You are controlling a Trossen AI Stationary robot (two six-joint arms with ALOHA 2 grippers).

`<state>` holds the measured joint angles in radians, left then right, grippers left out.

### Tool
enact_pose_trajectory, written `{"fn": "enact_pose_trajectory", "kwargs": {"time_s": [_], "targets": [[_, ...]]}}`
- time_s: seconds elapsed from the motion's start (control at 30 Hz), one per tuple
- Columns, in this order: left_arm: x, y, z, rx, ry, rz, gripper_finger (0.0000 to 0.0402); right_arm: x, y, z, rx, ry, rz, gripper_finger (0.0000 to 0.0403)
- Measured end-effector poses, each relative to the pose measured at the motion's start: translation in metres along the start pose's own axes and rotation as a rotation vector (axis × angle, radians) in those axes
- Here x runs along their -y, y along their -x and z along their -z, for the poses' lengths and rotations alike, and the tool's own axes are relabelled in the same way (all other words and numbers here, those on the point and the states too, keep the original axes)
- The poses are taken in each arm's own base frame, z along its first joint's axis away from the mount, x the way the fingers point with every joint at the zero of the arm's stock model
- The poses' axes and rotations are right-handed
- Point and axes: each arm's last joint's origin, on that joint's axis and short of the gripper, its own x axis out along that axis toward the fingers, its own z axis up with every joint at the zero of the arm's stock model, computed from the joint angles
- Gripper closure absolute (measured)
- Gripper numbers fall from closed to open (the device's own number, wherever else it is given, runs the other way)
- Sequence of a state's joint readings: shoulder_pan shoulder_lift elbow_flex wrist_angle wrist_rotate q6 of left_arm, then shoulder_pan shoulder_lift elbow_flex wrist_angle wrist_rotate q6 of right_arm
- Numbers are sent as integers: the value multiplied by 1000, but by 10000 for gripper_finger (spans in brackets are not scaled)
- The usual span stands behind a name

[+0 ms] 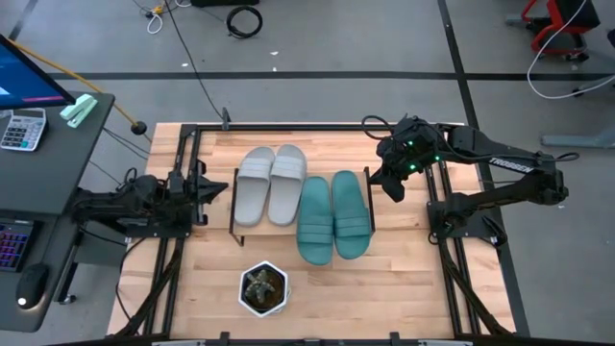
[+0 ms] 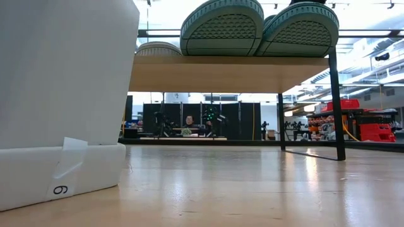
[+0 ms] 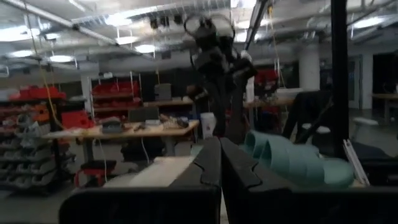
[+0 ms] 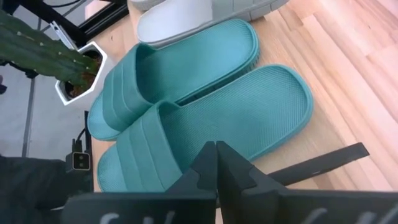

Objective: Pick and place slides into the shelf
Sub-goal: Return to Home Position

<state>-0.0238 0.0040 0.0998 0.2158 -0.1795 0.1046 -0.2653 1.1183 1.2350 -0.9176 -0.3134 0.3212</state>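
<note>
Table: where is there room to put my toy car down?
Bare table lies either side of the plant pot, widest on its right. The shelf is full: grey slides and teal slides cover it, with the left gripper and right gripper close beside it.

Floor [image 1: 384, 58]: grey concrete, I see a coiled cable [image 1: 244, 19] top centre.
Desk [image 1: 72, 154]: dark, left edge; monitor [image 1: 24, 72], calculator [image 1: 21, 128].
Ceiling [image 3: 93, 25]: strip lights.
</note>
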Motion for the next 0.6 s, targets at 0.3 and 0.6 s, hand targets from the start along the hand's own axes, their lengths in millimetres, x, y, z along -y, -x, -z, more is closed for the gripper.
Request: {"fn": "enact_pose_trajectory", "kwargs": {"time_s": [0.3,0.6], "targets": [[3,0,15,3,6,46,401,0,0,0,-1,-19,0,403],[4,0,25,-16,18,69,400,0,0,0,-1,-27,-1,403]]}}
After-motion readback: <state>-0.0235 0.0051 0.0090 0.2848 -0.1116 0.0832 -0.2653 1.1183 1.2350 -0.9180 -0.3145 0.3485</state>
